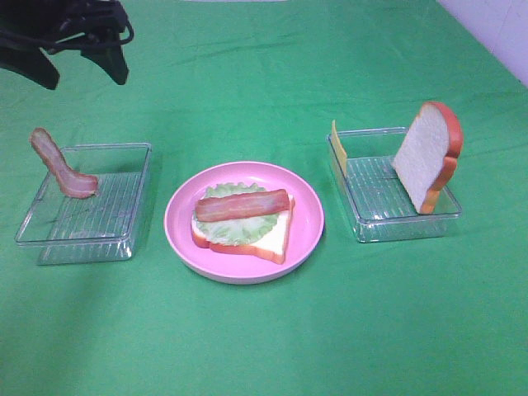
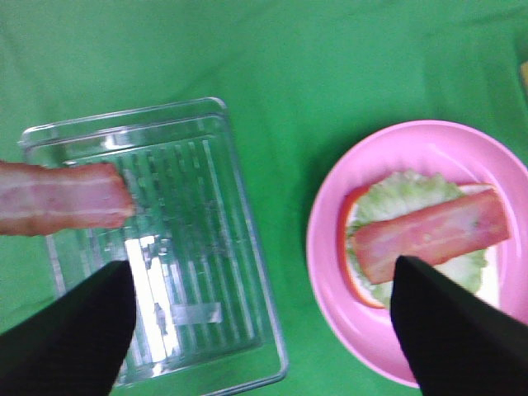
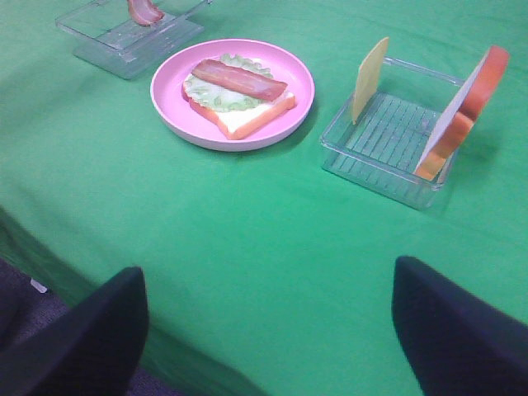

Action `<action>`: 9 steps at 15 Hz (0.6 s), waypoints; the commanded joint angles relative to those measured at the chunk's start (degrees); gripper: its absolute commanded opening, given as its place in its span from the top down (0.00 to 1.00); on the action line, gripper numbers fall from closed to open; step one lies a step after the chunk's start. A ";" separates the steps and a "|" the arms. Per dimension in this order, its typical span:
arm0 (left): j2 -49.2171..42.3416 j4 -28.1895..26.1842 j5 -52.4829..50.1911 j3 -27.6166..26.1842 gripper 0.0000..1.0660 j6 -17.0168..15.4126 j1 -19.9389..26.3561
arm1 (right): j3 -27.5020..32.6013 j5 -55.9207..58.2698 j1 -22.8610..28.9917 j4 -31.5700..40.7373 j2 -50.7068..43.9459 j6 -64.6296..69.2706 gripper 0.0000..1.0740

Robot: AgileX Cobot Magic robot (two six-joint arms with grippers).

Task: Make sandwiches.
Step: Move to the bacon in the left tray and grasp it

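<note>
Fingers (image 2: pixel 74 330) of the left gripper (image 2: pixel 262 268), spread and empty, hang near the left tray (image 1: pixel 124 239), whose leaning bacon strip (image 1: pixel 62 165) is best pinched across its narrow width, mid-length, to lie flat beside the first strip (image 1: pixel 243 205) on the plated lettuce (image 1: pixel 221 232).

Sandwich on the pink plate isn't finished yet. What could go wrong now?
The bread stands on edge, leaning in the right tray; a nudge could tip it over or out.
The cheese is thin and leans on that tray's wall, so it may be hard to pinch and could slip.
The bacon lies loose on the lettuce; another piece pushed on top might slide it off.
</note>
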 commanded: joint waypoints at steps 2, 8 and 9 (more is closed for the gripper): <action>0.23 2.23 5.04 -2.35 0.28 -2.01 2.29 | 0.34 -0.63 -0.11 -0.34 -0.74 -0.29 0.29; 4.53 4.81 5.56 -2.46 0.29 -1.55 10.03 | 0.34 -0.63 -0.11 -0.34 -0.74 -0.29 0.29; 5.39 5.44 5.56 -2.46 0.29 -1.55 10.03 | 0.34 -0.63 -0.11 -0.34 -0.74 -0.29 0.29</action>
